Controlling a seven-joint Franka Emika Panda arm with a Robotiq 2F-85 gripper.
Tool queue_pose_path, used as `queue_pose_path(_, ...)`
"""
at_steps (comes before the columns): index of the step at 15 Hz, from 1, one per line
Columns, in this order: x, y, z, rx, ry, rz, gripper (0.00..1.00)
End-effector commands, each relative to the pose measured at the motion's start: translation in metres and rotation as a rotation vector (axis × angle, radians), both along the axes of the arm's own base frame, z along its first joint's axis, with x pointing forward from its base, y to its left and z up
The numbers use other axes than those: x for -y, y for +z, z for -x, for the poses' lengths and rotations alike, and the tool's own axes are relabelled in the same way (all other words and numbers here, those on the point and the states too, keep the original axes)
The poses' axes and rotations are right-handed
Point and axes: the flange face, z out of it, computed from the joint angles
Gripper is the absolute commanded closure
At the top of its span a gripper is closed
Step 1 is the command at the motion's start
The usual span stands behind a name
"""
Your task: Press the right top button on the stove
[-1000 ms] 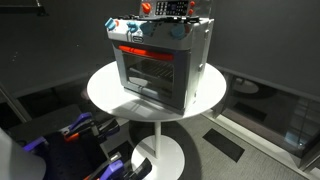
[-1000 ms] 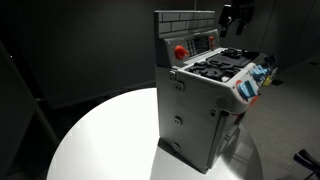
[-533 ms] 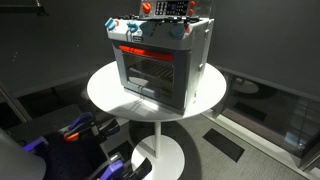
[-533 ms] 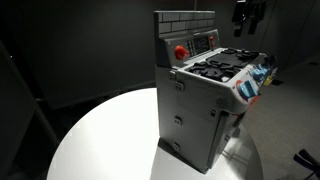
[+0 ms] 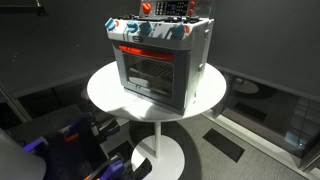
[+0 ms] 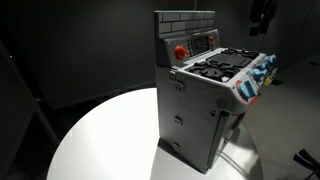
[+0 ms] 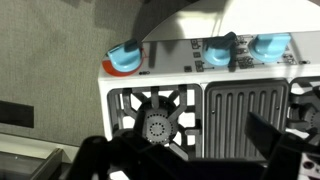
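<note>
- Gripper point(image 7: 176, 150): dark fingers spread wide at the wrist view's lower edge, holding nothing.
- Stove point(image 7: 200, 95) lies below the gripper, apart from it: pale top, black ribbed burner grates point(image 7: 245, 112), round blue knobs point(image 7: 125, 57).
- Boxy grey stove body with a red bar handle point(image 5: 133, 50) stands on a round white table point(image 5: 105, 92).

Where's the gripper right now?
In an exterior view the gripper hangs at the top right, above the stove's knob end and clear of it.
</note>
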Motion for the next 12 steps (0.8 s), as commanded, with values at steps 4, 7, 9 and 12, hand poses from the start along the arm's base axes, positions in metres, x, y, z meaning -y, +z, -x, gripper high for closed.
queue_pose_path(4,-0.003,0.005,0.037,0.054,0.039,0.012,0.0)
queue_pose_path(7,-0.003,0.005,0.043,0.064,0.038,0.007,0.0)
queue_pose_path(9,-0.004,0.002,0.035,0.04,0.018,0.004,0.0)
queue_pose_path(12,-0.004,0.0,0.034,0.035,0.018,0.004,0.0)
